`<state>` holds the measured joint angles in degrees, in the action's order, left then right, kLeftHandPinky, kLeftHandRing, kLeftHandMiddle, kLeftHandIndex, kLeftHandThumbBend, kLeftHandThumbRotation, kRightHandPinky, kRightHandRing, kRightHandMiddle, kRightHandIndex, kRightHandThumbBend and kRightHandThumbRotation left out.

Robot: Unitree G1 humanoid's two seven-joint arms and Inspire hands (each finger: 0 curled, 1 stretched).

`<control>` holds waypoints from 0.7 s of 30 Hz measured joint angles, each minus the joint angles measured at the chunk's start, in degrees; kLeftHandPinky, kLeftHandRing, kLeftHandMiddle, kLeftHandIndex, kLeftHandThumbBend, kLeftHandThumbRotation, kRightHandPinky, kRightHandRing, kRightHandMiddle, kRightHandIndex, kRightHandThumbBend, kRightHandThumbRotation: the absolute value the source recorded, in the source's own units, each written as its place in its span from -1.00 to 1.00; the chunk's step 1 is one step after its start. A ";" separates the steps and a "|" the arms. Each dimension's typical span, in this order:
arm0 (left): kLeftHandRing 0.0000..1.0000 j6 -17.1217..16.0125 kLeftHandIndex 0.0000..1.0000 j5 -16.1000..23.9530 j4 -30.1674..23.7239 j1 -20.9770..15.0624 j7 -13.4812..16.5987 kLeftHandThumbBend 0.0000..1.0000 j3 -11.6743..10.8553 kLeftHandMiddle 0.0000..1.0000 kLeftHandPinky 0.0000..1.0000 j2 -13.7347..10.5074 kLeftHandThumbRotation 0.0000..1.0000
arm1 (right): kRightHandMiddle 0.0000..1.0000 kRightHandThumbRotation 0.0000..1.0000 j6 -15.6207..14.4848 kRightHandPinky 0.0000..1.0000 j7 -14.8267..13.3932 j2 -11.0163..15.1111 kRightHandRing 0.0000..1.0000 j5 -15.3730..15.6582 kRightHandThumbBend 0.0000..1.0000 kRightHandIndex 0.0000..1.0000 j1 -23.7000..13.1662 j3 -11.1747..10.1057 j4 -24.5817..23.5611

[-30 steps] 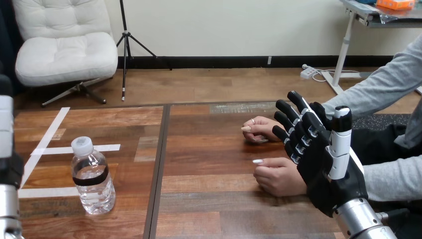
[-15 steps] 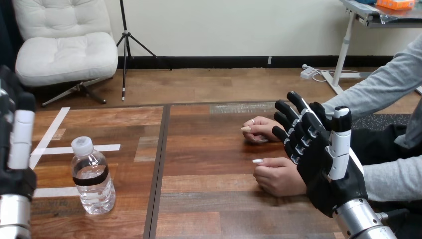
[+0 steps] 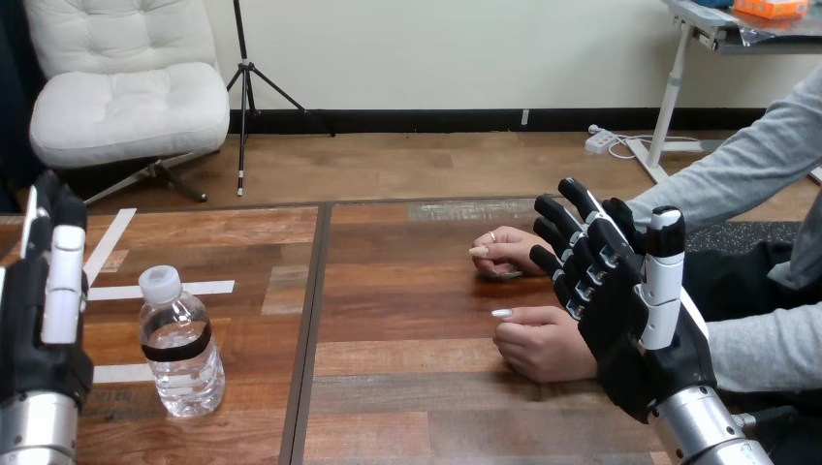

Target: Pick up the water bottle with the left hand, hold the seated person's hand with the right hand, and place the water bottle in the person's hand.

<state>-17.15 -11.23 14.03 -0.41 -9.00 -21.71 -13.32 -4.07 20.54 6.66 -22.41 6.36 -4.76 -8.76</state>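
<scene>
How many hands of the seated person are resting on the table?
2, both on the table: the farther hand, and the nearer hand, partly behind the robot's right hand.

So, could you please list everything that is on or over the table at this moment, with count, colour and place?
table: one, brown wood, across the view
water bottle: one, clear with white cap and black band, upright on the table's left part
tape strips: three, white, flat on the table around the bottle
person's hands: two, resting on the table at the right, one farther, one nearer
left hand: black and white, fingers straight, left of the bottle, apart from it
right hand: black and white, fingers straight, raised beside the nearer hand
</scene>
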 measured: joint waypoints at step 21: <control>1.00 1.55 1.00 -2.15 9.23 -1.99 -1.16 0.15 0.32 1.00 1.00 0.16 0.70 | 0.92 1.00 0.00 1.00 0.42 0.01 0.98 -0.24 1.00 0.98 0.00 -0.02 0.00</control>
<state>-15.60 -13.38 23.27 -2.40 -10.16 -21.39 -13.16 -4.06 20.96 6.67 -22.65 6.36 -4.78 -8.76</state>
